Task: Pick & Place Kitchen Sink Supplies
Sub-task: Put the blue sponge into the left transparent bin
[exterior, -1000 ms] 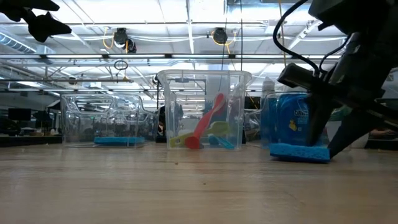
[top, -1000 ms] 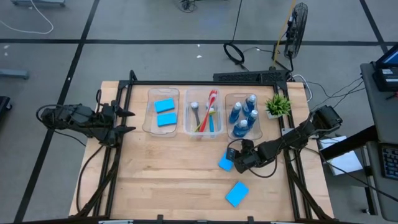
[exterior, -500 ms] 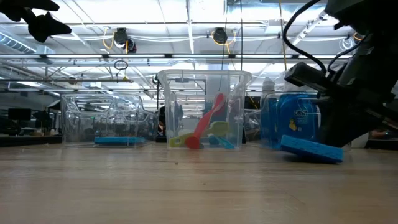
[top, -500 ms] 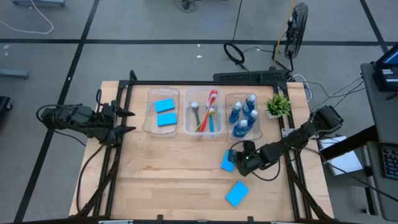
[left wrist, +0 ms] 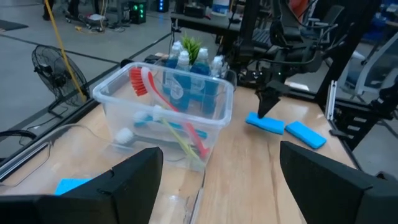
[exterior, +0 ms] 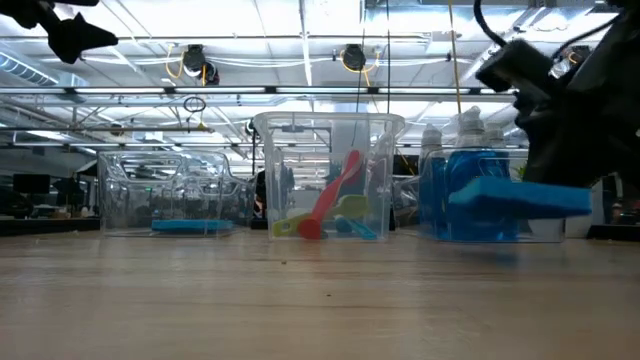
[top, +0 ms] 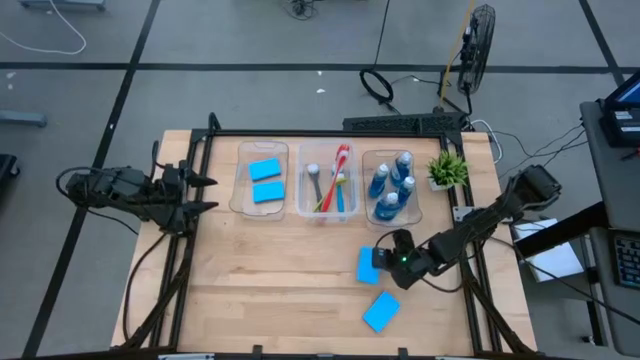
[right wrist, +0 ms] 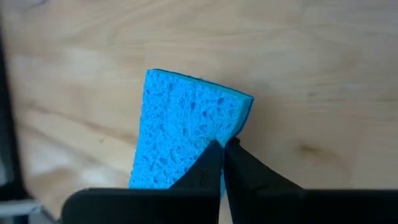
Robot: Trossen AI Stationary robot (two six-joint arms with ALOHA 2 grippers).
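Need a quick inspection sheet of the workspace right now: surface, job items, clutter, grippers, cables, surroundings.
Surface: pale wooden table, bare at the front left.
Job's things: two flat blue sponges in the left clear bin; long-handled brushes in the middle bin; small blue bottles in the right bin; one loose sponge on the table; one held sponge, lifted clear in the low view.
Clutter: small green potted plant at the back right.
Grippers: right gripper shut on the held sponge; left gripper open, at the left edge.
Cables: coiled on the floor behind the table.
Surroundings: floor fan behind.
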